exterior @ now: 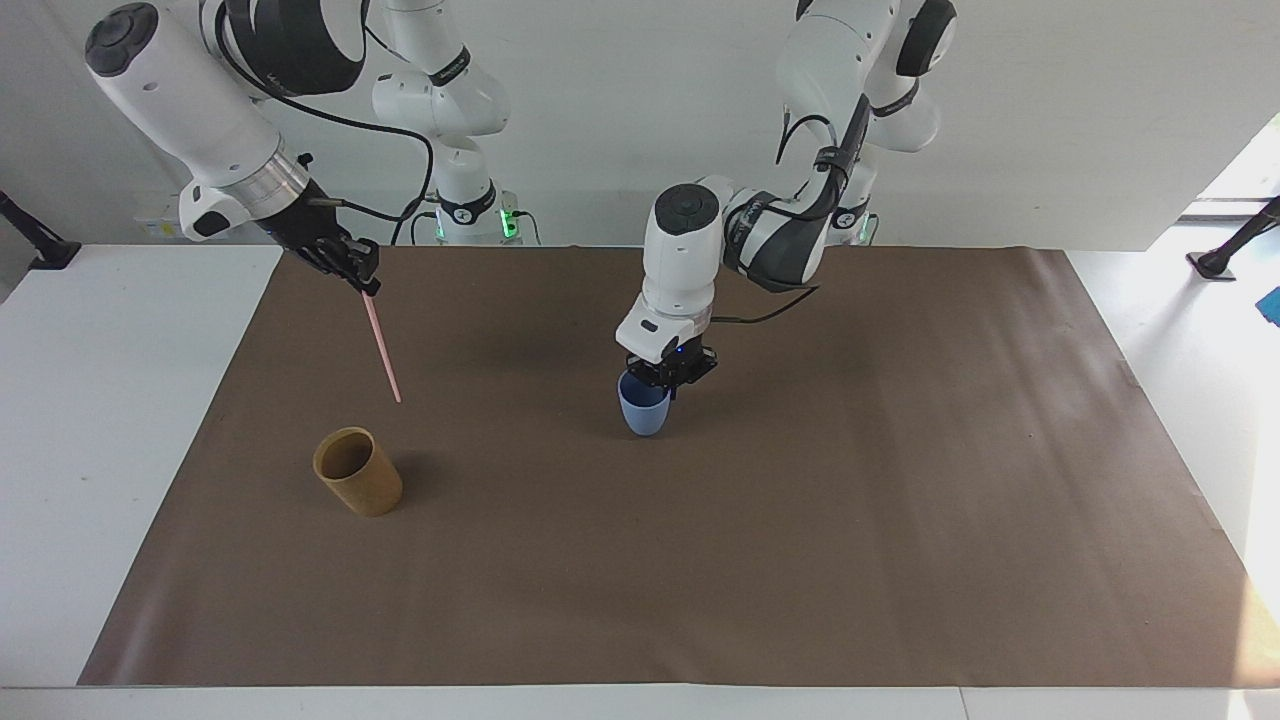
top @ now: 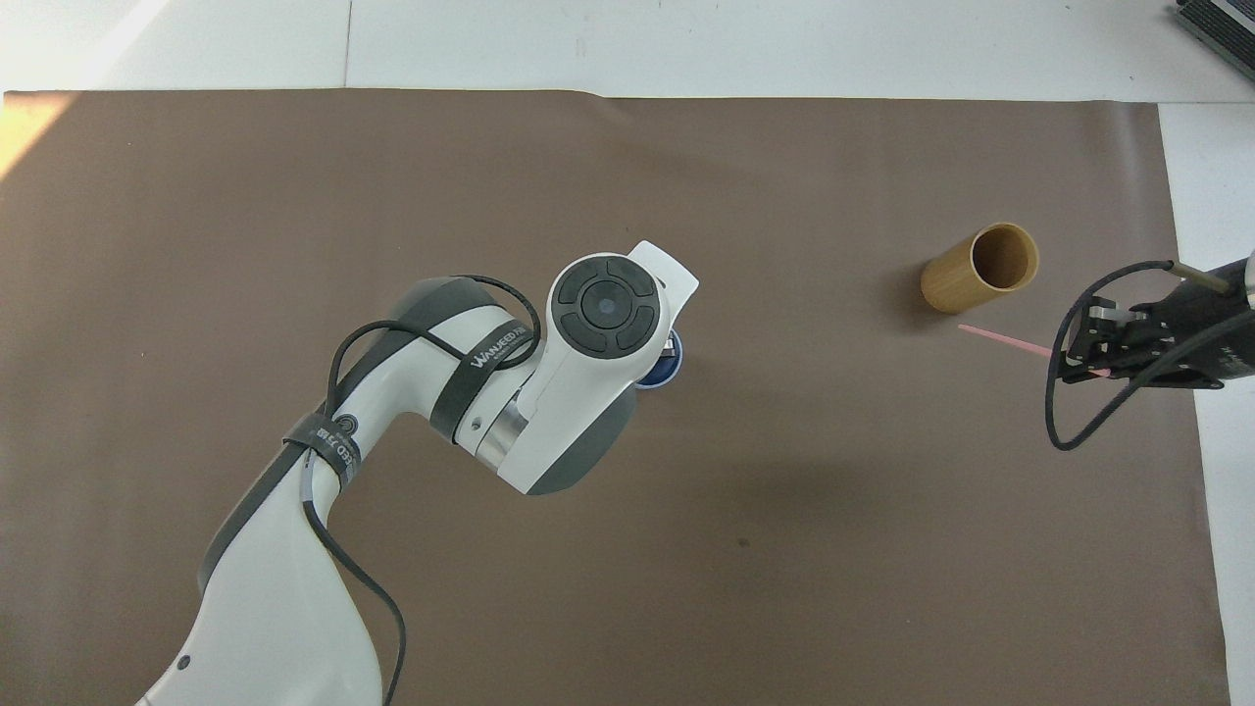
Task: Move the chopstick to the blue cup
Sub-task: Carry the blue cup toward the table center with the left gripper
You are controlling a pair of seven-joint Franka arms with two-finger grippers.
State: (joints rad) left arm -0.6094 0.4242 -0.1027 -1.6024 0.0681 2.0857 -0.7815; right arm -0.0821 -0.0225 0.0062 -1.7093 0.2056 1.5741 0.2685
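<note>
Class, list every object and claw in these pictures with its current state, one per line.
chopstick: held aloft, slanting down.
blue cup: upright, gripped at rim.
tan cup: upright, empty, untouched.
right claw: shut on chopstick.
left claw: shut on blue cup.
</note>
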